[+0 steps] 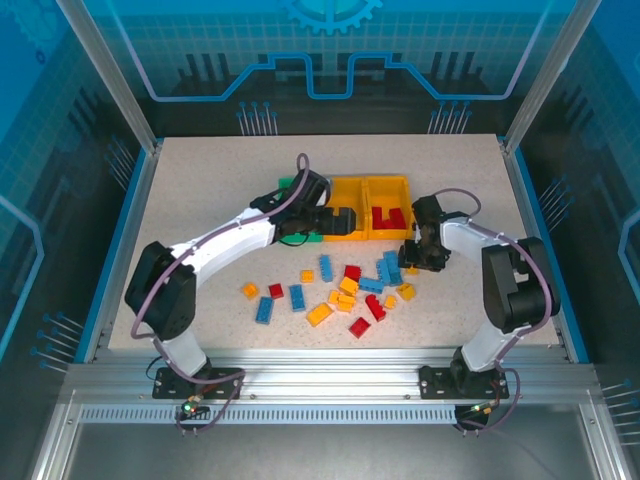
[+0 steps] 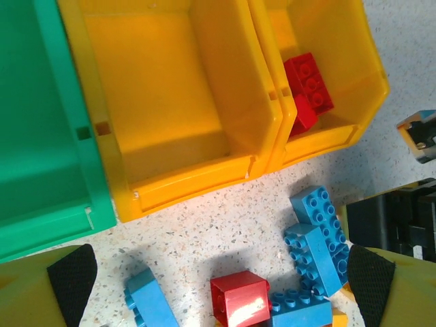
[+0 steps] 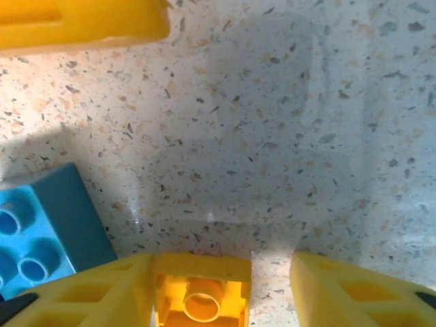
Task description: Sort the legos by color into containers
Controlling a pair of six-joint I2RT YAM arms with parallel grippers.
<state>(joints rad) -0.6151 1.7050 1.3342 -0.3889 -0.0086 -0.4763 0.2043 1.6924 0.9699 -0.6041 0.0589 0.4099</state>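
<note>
The left claw (image 2: pixel 221 272) stood wide apart with nothing in it, its two black-padded fingers (image 2: pixel 71 272) at the bottom corners of the left wrist view. Between those fingers, on the speckled worktop (image 2: pixel 204 225), lay a red brick (image 2: pixel 238 300). A blue brick (image 2: pixel 150 300) lay toward the left finger, and a cluster of blue bricks (image 2: pixel 317 245) sat just inside the right finger. Ahead of the claw the containers sat in a row, side against side. The green bin (image 2: pixel 41 136) was ahead and to its left. The middle yellow bin (image 2: pixel 170 88) was straight ahead and bare inside. The right yellow bin (image 2: pixel 354 68) was ahead and to its right, holding red bricks (image 2: pixel 310 82). From above, the left claw (image 1: pixel 338 220) hung at the near edge of the bins.

The right claw (image 3: pixel 218 272) was partly open, low over the worktop. A yellow brick (image 3: pixel 201 296), hollow underside up, lay between its yellow fingers (image 3: pixel 88 296). It touched the left finger, with a bare gap to the right one, so it was not clamped. A stud-topped blue piece (image 3: pixel 41 231) lay just outside the left finger, and a corner of a yellow bin (image 3: pixel 82 20) showed ahead and to the left. From above, the right claw (image 1: pixel 412 258) sat at the right end of the loose legos (image 1: pixel 330 295), which were scattered on the worktop to its left.
</note>
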